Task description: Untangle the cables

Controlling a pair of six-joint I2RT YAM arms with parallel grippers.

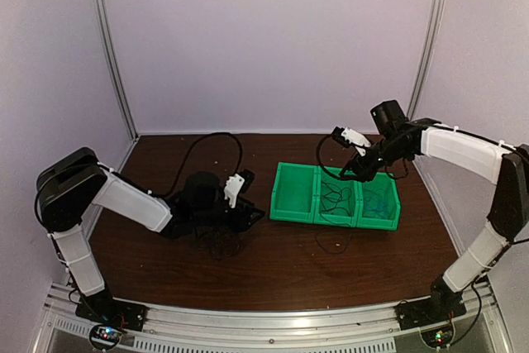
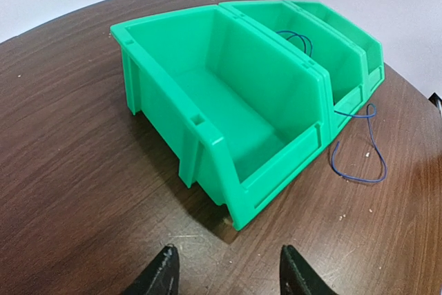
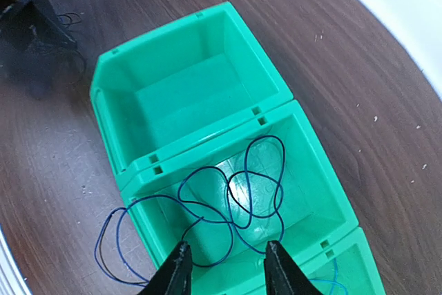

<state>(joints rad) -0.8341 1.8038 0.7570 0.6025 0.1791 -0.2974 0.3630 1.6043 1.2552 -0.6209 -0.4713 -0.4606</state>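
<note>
A dark blue wire (image 3: 255,184) lies in loose loops in the middle green bin (image 3: 314,164). One end hangs over the bin's front onto the table (image 2: 359,160). A lighter blue wire (image 1: 378,202) lies in the right bin. A small tangle of thin black wires (image 1: 221,245) lies on the table beside the left arm. My right gripper (image 3: 228,267) is open and empty just above the middle bin; in the top view it (image 1: 349,169) hovers over the bins. My left gripper (image 2: 228,274) is open and empty, low over the table just to the left of the left bin (image 2: 228,101).
The three green bins (image 1: 291,204) stand side by side right of centre on the brown table. The left bin is empty. A thick black arm cable (image 1: 202,142) arcs behind the left arm. White walls close off the back and sides.
</note>
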